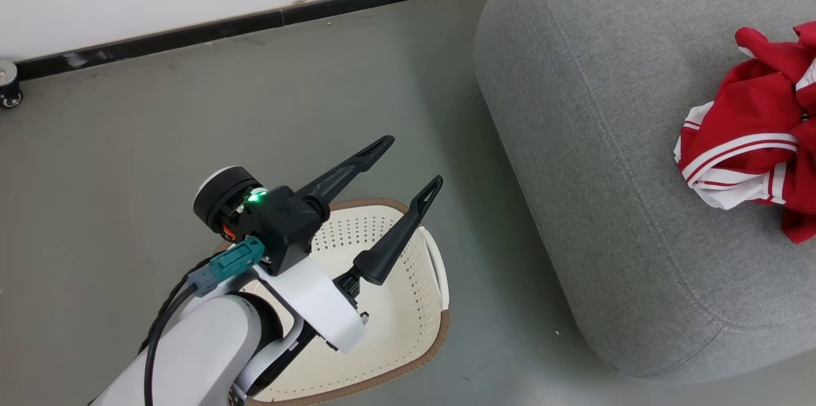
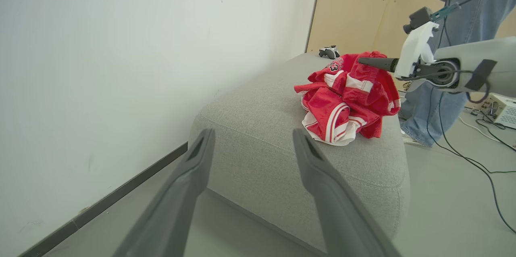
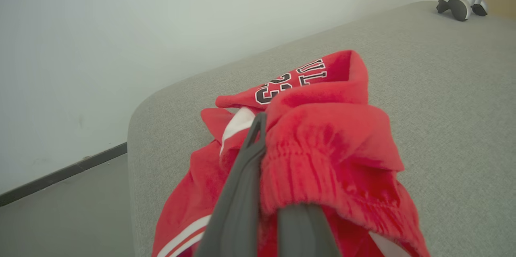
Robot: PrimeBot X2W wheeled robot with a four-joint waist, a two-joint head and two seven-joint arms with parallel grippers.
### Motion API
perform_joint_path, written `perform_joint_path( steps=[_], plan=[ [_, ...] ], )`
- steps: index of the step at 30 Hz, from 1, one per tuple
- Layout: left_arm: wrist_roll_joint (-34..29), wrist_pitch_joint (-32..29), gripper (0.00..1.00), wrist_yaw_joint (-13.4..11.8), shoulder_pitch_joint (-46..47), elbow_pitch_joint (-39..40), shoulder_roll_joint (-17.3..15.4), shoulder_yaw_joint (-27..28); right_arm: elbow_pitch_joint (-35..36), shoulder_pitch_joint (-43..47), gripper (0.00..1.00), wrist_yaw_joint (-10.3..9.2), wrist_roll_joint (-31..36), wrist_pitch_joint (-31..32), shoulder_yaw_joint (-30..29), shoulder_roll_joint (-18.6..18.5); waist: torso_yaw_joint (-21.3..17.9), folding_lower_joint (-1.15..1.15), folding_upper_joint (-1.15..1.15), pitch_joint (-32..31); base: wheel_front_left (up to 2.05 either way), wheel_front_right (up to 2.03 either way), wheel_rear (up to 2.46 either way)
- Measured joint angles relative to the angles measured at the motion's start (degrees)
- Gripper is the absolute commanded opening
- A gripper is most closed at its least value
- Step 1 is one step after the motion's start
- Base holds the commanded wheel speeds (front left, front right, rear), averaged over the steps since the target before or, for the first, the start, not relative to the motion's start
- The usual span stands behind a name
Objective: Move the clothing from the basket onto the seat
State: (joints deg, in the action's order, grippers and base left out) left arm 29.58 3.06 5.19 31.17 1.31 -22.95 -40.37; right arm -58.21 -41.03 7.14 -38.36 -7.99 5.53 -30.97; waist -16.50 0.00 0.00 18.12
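Note:
The clothing (image 1: 758, 145), a crumpled heap of red jerseys with white striped trim, lies on the grey seat (image 1: 605, 138) at its right side. In the right wrist view my right gripper (image 3: 263, 130) is shut on a red fold of the clothing (image 3: 322, 140), and the fabric drapes over one finger. The left wrist view shows that gripper (image 2: 365, 62) at the top of the heap (image 2: 346, 99), which rests on the seat (image 2: 262, 128). My left gripper (image 1: 413, 160) hangs open above the cream basket (image 1: 440, 329). The part of the basket's inside that I see is bare.
The basket stands on the grey floor just left of the seat, near a white wall with a dark baseboard. A game controller (image 3: 461, 5) lies on the seat's far end. A person's legs (image 2: 455, 27) and cables are beyond the seat.

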Motion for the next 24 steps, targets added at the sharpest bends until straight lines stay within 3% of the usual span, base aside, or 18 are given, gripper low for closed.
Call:
perform_joint_path(
  steps=[1, 3, 4, 24],
  plan=[
    [0.01, 0.01, 1.00, -0.16, 0.00, -0.07, 0.01, -0.01, -0.08, 0.01, 0.47, 0.00, -0.01, -0.21, -0.08, 0.00, -0.05, 0.00, 0.00, -0.05, 0.00, 0.00, 0.00],
    [0.01, 0.12, 1.00, -0.16, -0.01, -0.22, 0.01, 0.01, -0.14, 0.10, 0.95, 0.00, -0.03, -1.07, -0.31, 0.00, -0.19, 0.00, 0.00, -0.16, 0.00, 0.00, 0.00],
    [0.01, 0.46, 1.00, -0.18, -0.01, -0.33, 0.02, 0.02, -0.13, 0.24, 1.00, 0.00, -0.02, -1.31, -0.29, -0.01, -0.29, 0.00, 0.00, -0.22, 0.00, 0.00, 0.00],
    [0.55, 2.16, 1.00, -0.47, -0.65, -2.50, 0.25, 0.03, 1.12, 9.68, 1.00, 0.00, -0.81, -5.13, -0.97, 1.21, -4.21, 0.00, 0.00, -2.28, 0.00, 0.00, 0.00]
  ],
)
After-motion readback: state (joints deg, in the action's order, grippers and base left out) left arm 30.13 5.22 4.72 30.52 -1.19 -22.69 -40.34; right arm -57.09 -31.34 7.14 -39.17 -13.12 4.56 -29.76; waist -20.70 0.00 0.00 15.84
